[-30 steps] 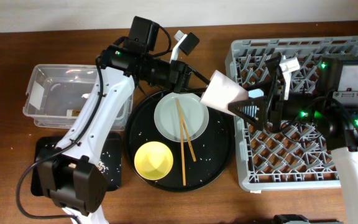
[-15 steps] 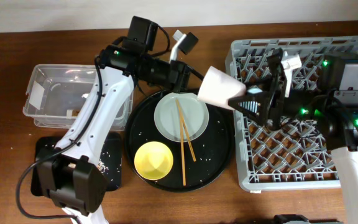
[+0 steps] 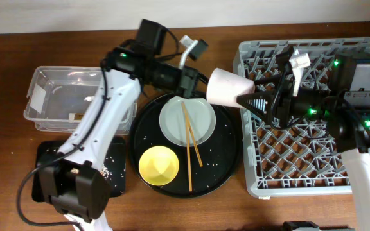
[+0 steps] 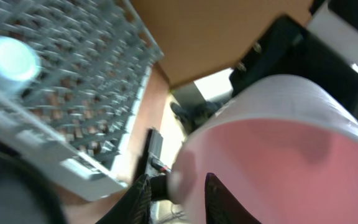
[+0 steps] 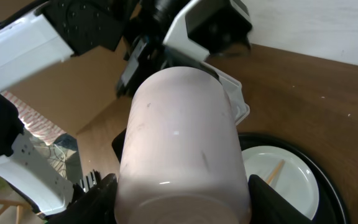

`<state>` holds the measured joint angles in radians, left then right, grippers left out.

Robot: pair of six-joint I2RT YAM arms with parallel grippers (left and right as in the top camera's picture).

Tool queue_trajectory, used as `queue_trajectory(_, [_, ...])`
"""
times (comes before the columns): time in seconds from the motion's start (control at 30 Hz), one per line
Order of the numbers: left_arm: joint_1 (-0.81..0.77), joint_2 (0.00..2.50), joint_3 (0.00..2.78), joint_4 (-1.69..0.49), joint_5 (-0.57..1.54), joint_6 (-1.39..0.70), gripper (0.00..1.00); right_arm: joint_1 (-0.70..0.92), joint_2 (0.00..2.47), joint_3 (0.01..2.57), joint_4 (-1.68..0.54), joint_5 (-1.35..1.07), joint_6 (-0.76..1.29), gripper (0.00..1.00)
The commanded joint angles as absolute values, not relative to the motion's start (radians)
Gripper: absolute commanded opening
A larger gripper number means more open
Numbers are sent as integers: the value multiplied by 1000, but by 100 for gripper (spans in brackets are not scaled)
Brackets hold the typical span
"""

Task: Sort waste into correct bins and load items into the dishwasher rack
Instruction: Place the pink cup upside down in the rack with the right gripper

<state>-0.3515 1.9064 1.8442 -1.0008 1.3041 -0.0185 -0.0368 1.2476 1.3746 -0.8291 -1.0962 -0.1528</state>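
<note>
The pink cup (image 3: pixel 227 88) hangs on its side in the air between the round black tray and the dishwasher rack (image 3: pixel 300 160). My right gripper (image 3: pixel 243 96) is shut on its base end; in the right wrist view the cup (image 5: pixel 182 143) fills the gap between both fingers (image 5: pixel 95 199). My left gripper (image 3: pixel 204 82) sits at the cup's mouth, jaws parted. In the left wrist view one finger (image 4: pixel 222 199) is inside the cup (image 4: pixel 278 149), the other stands off the rim. The pale plate (image 3: pixel 186 120) carries two chopsticks (image 3: pixel 190 138); the yellow bowl (image 3: pixel 158 163) sits beside it.
The large round black tray (image 3: pixel 230 160) holds the plate, bowl and scattered crumbs. The clear tub (image 3: pixel 56 96) stands at the left, with the small black tray (image 3: pixel 50 154) in front of it under my left arm. Upright pegs fill the rack.
My left jaws have parted from the cup's rim. My right gripper closed on the cup's base about half a second ago, and the cup still hangs on its side.
</note>
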Motion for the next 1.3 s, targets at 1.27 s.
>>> queue_trajectory(1.27, [-244, 1890, 1854, -1228, 780, -6, 28, -41, 1257, 1275, -1359, -111, 43, 50])
